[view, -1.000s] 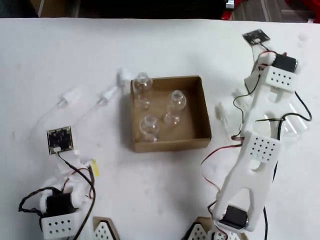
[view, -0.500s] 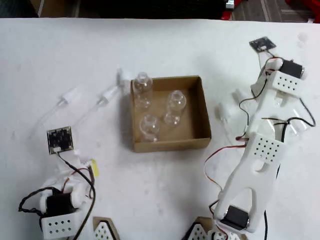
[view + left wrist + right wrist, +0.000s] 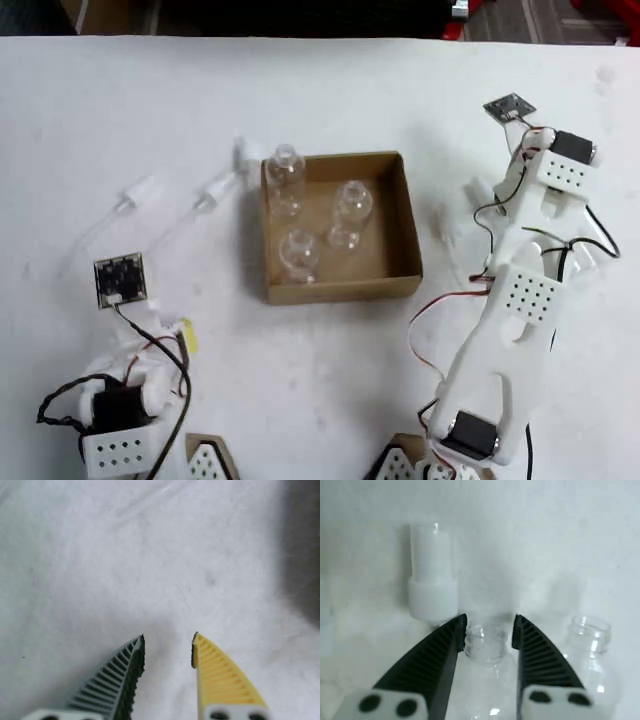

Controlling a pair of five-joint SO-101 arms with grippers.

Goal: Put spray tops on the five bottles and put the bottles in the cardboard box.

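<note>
The right claw (image 3: pixel 488 630) is hanging with its two black jaws parted, one on either side of the neck of a clear bottle (image 3: pixel 485 655). Whether the ribbed pads are already pressing on it is not clear. A second open-necked bottle (image 3: pixel 590 635) is standing just beside the claw's outer jaw, and a white spray top (image 3: pixel 431 580) is lying flat a little beyond the fingertips, off to the other side.

The bottle is looking empty and thin-walled, so it is probably going to feel very light, stiff and slick. The round body is likely to squirt out of a pinch or tip against its neighbour. The neck under the rim is the better hold, since the shoulder is giving the jaws a stop.

The left claw (image 3: pixel 168 647) is sitting open, its grey and yellow jaws apart, with bare worktop (image 3: pixel 150 555) ahead of them.

Well away from both claws, the cardboard box (image 3: pixel 410 230) is holding three bottles (image 3: pixel 350 210).
</note>
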